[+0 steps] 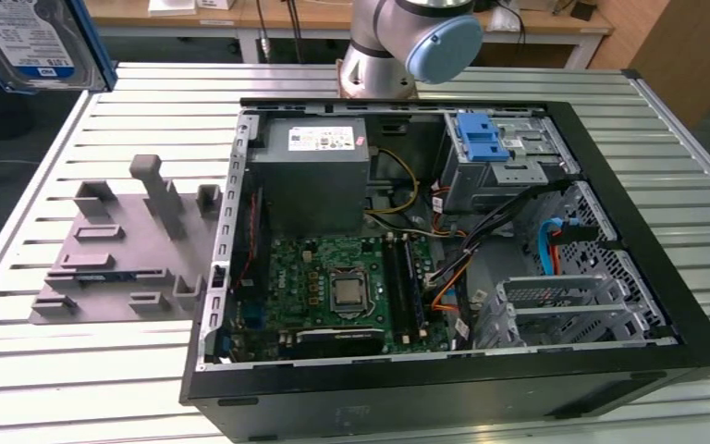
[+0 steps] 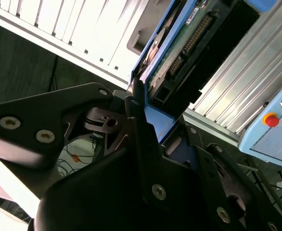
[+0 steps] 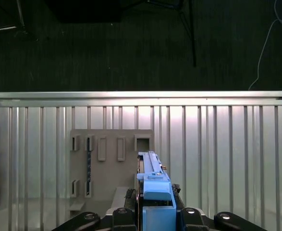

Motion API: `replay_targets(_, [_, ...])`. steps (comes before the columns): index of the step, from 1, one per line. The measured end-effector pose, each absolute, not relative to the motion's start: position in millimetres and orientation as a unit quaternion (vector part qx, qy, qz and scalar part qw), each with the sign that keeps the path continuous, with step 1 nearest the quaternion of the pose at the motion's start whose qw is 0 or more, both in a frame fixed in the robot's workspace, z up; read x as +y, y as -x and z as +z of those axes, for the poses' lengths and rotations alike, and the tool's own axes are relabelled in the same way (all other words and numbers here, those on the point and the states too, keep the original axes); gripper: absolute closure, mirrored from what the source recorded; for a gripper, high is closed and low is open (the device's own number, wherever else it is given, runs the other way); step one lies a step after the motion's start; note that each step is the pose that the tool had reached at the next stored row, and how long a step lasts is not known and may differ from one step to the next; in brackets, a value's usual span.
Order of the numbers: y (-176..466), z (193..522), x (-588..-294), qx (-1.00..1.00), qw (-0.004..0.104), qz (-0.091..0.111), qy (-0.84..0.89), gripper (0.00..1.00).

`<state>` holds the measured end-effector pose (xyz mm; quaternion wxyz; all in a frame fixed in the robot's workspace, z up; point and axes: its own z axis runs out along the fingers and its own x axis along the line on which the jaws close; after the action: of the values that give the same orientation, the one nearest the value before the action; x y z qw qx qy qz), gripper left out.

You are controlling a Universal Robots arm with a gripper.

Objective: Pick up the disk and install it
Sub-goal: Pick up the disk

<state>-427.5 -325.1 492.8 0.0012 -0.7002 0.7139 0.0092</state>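
Observation:
The disk (image 1: 32, 42), a silver drive with a white-and-blue label in a blue carrier, hangs high at the exterior view's upper left, above the table's corner. In the first wrist view I see it edge-on as a blue carrier (image 3: 153, 180) rising from between the black fingers of my gripper (image 3: 155, 209), over the grey fixture. The second wrist view shows the disk's circuit-board side (image 2: 179, 43) and blue frame clamped in my gripper (image 2: 153, 122). The gripper is shut on the disk.
An open computer case (image 1: 651, 370) lies on the slatted metal table (image 1: 71, 370). It holds a grey power supply (image 1: 312, 171), a motherboard (image 1: 343, 287) and a silver cage with a blue latch (image 1: 491, 143). A grey slotted fixture (image 1: 121, 250) lies to the case's left. The arm's base (image 1: 392, 46) stands behind.

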Motion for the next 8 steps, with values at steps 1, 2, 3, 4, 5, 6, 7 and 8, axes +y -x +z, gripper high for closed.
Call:
replay_targets(1, [427.5, 492.9, -325.1, 0.714, 0.001, 0.009, 0.7, 0.64])
replay_targets(2, [427.5, 493.0, -325.1, 0.714, 0.001, 0.009, 0.7, 0.64])
replay_targets(3, [427.5, 493.0, -325.2, 0.714, 0.001, 0.009, 0.7, 0.64])
replay_targets(4, [427.5, 492.9, -325.2, 0.714, 0.001, 0.009, 0.7, 0.64])
replay_targets(5, [427.5, 493.0, -325.2, 0.714, 0.001, 0.009, 0.7, 0.64])
replay_targets(6, [427.5, 493.0, -325.4, 0.714, 0.001, 0.009, 0.7, 0.64])
replay_targets(7, [427.6, 493.0, -326.2, 0.714, 0.001, 0.009, 0.7, 0.64])
replay_targets(8, [427.5, 493.0, -327.3, 0.714, 0.001, 0.009, 0.7, 0.64])
